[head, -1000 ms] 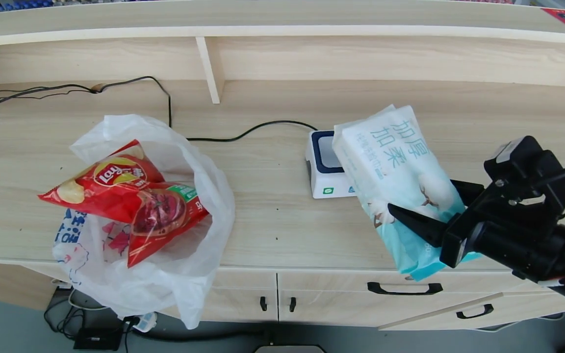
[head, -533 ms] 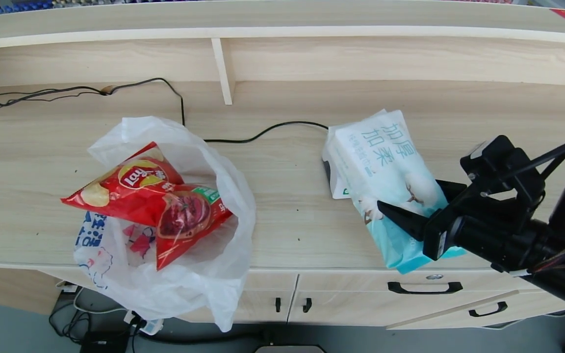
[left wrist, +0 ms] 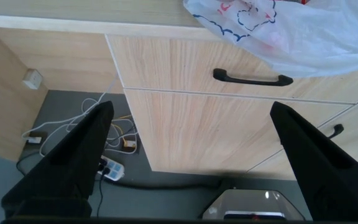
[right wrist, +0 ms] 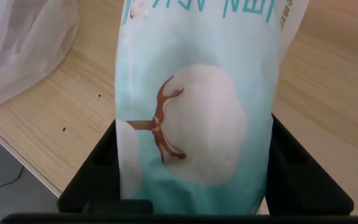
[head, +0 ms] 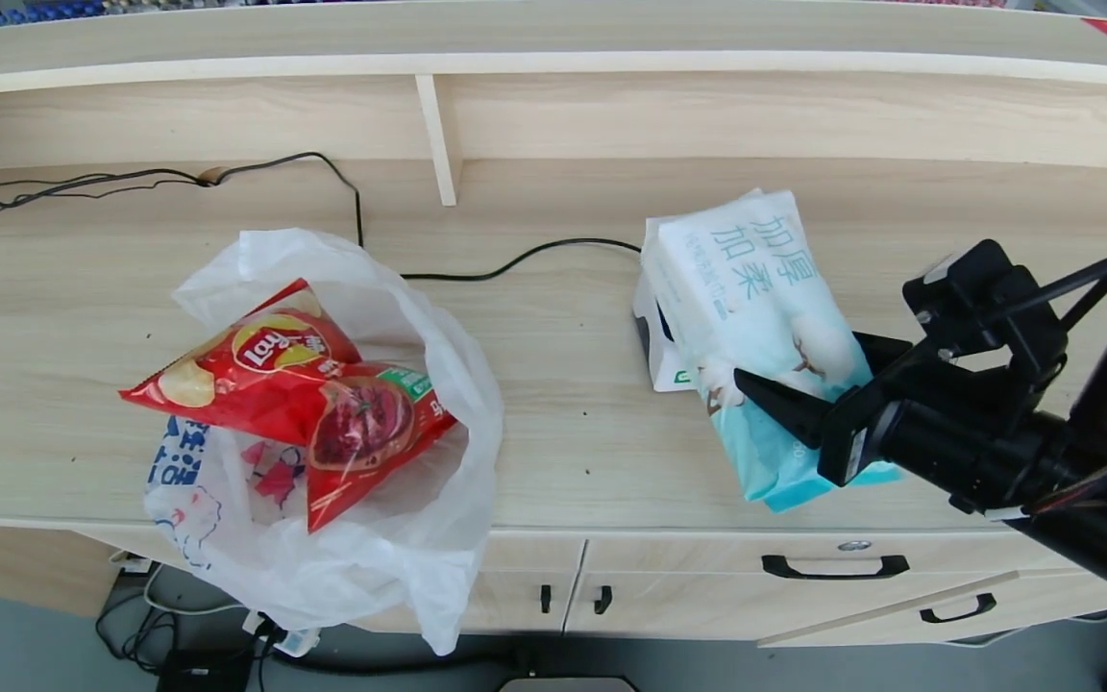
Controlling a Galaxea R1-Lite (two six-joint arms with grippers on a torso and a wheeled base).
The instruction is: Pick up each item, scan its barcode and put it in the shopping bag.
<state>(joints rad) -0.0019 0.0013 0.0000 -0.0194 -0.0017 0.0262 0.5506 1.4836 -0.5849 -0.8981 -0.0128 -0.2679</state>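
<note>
Chip bags (head: 265, 380) already lay in the shopping bag (head: 419, 567) at nine o'clock. My right gripper (head: 803, 363) pinched the tissue pack (head: 755, 308) over the scanner (head: 661, 370) at three o'clock, unbagged; my left gripper (left wrist: 191, 155) gaped empty.

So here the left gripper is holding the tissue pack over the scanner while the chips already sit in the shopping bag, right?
No: the right gripper holds the tissue pack over the scanner, as the head view shows; the left gripper is empty and open. The chips do sit in the shopping bag.
</note>
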